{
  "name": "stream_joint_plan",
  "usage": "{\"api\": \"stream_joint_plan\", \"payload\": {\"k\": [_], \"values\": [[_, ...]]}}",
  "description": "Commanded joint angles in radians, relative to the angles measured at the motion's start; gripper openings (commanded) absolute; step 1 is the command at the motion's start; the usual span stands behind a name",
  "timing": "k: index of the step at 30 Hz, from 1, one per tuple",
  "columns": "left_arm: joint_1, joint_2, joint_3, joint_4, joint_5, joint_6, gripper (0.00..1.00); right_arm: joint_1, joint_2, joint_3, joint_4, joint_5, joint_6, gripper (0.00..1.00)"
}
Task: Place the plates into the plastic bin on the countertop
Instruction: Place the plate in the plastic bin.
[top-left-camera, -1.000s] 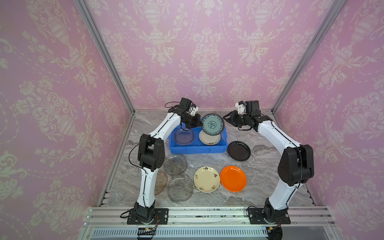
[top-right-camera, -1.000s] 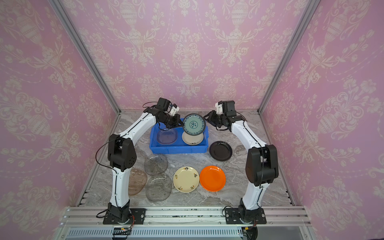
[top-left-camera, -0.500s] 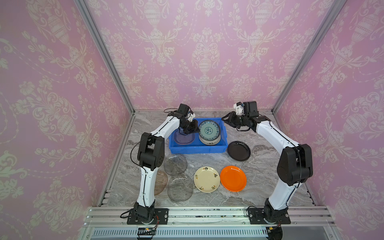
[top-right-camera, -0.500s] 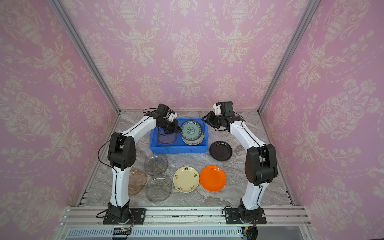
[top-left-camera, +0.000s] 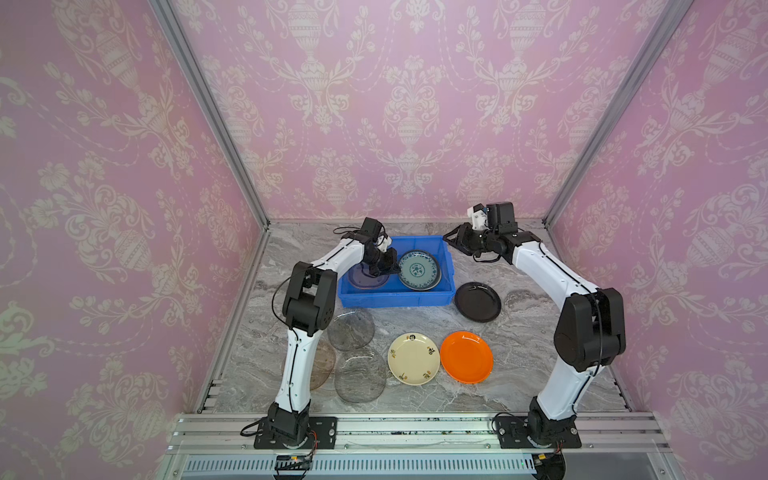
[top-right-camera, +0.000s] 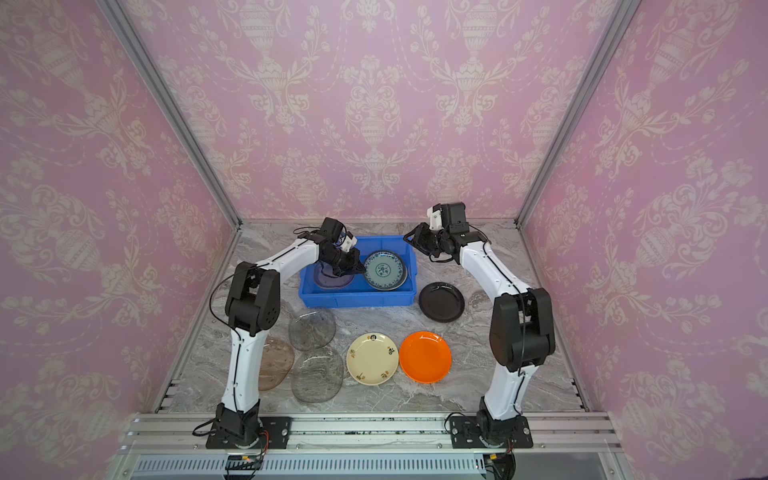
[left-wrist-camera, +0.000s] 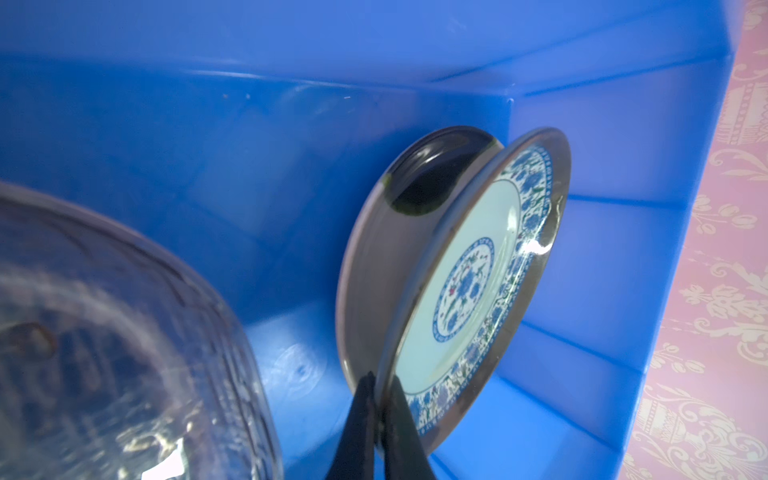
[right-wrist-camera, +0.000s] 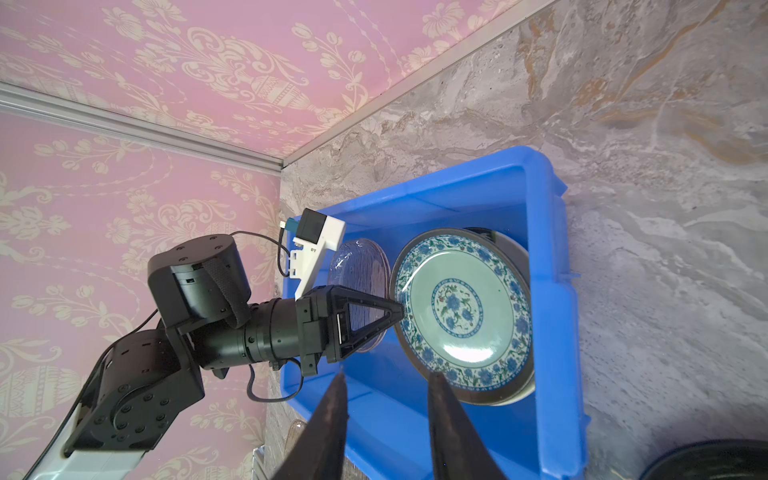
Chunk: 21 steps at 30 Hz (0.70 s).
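Left gripper (left-wrist-camera: 379, 387): mine, clamped tight on the rim of the patterned plate. It reaches into the bin from the bin's left side.
Patterned plate (left-wrist-camera: 465, 291): blue and white, in the bin's right half, tilted with the pinched edge raised. It lies over a second plate.
Second plate (left-wrist-camera: 374, 270): under the patterned one, in the bin's right half. I cannot tell its colour.
Glass plate (top-left-camera: 365, 279): clear, flat in the bin's left half, below my left wrist.
Bin (top-left-camera: 395, 297): blue, on the countertop (top-left-camera: 519, 374).
Right gripper (right-wrist-camera: 388, 374): mine, jaws apart, nothing between them. It hangs above the bin's far right corner.
Black plate (top-left-camera: 477, 301): on the countertop, just beside the bin's near right corner.
Orange plate (top-left-camera: 466, 356): well in front of the bin's right end.
Cream plate (top-left-camera: 413, 358): in front of the bin's middle, just beside the orange one.
First grey plate (top-left-camera: 351, 329): clear glass, just in front of the bin's left end.
Second grey plate (top-left-camera: 360, 380): clear glass, farther in front of the bin than the first.
Amber plate (top-right-camera: 276, 363): in front of the bin, beyond its left end, partly hidden by my left arm.
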<state>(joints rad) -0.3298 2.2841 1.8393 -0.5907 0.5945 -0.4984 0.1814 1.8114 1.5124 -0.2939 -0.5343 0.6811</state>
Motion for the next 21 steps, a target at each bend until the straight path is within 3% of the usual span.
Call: {"api": "stream_joint_plan", "payload": {"k": [1, 11, 16, 19, 21], "values": [[-0.014, 0.015, 0.024, -0.01, -0.02, -0.004, 0.0, 0.003, 0.02, 0.003, 0.014, 0.009, 0.006, 0.35], [-0.028, 0.038, 0.077, -0.07, -0.062, 0.024, 0.02, 0.003, 0.013, -0.012, 0.024, 0.006, 0.012, 0.37], [-0.038, 0.051, 0.146, -0.121, -0.087, 0.058, 0.21, 0.003, 0.002, -0.021, 0.035, 0.007, 0.015, 0.38], [-0.046, 0.069, 0.209, -0.165, -0.102, 0.081, 0.39, 0.002, -0.002, -0.024, 0.045, 0.004, 0.021, 0.39], [-0.052, 0.075, 0.249, -0.193, -0.12, 0.1, 0.44, 0.003, -0.006, -0.027, 0.05, 0.004, 0.025, 0.39]]}}
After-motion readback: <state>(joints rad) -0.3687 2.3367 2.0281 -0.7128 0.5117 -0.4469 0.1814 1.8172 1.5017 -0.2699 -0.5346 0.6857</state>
